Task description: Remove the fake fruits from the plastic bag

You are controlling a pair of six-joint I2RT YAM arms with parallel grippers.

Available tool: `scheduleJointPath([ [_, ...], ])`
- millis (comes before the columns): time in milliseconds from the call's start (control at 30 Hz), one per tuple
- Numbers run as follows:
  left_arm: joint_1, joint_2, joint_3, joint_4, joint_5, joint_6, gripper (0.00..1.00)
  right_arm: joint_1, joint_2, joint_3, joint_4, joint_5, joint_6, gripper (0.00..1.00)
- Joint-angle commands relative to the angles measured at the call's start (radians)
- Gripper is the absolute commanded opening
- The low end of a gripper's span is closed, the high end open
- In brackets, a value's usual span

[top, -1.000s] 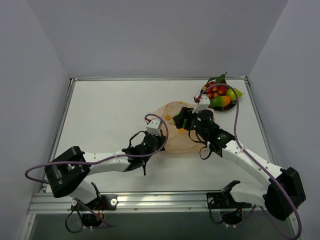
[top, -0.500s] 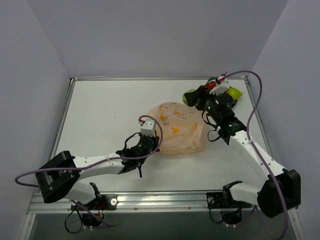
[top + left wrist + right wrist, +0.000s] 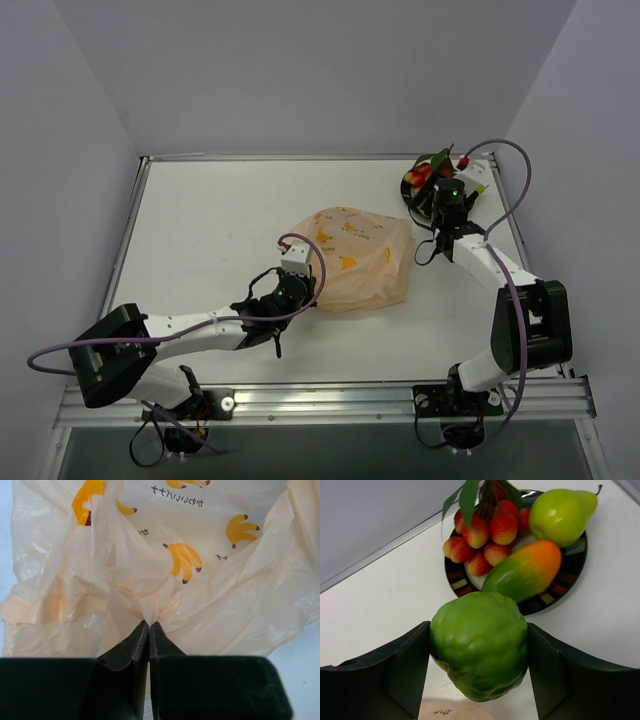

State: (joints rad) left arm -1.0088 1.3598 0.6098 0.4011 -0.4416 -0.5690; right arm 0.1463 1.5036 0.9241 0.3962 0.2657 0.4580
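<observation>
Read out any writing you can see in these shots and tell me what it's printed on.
"かわいいバナナ": as best it reads, small dark print on the plastic bag, left wrist view.
"ナナ": a fragment beside a printed banana, same bag.
A third scrap by a fold: too creased to read.
Top view: bag print too small to read.
Plate, green fruit: no writing.

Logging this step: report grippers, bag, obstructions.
Left gripper shut on plastic bag fold. Right gripper shut on bumpy green fruit, by the plate. Plate holds berry cluster, mango, pear. Nothing seen blocking.
</observation>
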Motion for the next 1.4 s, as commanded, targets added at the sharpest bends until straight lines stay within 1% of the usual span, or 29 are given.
scheduleJointPath([
  [0, -0.007, -0.011, 0.030, 0.054, 0.027, 0.029, 0.02, -0.039, 0.013, -0.007, 0.036, 0.101, 0.033, 0.25],
  [67, -0.007, -0.007, 0.022, 0.070, 0.046, 0.032, 0.02, -0.066, 0.033, 0.005, 0.038, 0.096, 0.044, 0.25],
  [267, -0.014, -0.008, -0.007, 0.110, 0.058, 0.057, 0.02, -0.141, 0.089, 0.039, 0.040, 0.150, 0.088, 0.25],
  [400, -0.014, -0.030, -0.007, 0.107, 0.079, 0.063, 0.02, -0.209, 0.118, 0.042, 0.047, 0.130, 0.110, 0.25],
  [533, -0.014, -0.031, -0.008, 0.110, 0.096, 0.058, 0.02, -0.217, 0.165, 0.056, 0.070, 0.121, 0.097, 0.25],
  [867, -0.014, -0.025, -0.008, 0.117, 0.086, 0.058, 0.02, -0.248, 0.283, 0.117, 0.135, 0.040, 0.065, 0.25],
  [1233, -0.014, -0.016, -0.004, 0.117, 0.092, 0.058, 0.02, -0.248, 0.354, 0.154, 0.193, -0.074, 0.045, 0.28],
  [1367, -0.016, -0.016, -0.005, 0.120, 0.090, 0.058, 0.02, -0.248, 0.372, 0.160, 0.210, -0.082, 0.048, 0.29],
])
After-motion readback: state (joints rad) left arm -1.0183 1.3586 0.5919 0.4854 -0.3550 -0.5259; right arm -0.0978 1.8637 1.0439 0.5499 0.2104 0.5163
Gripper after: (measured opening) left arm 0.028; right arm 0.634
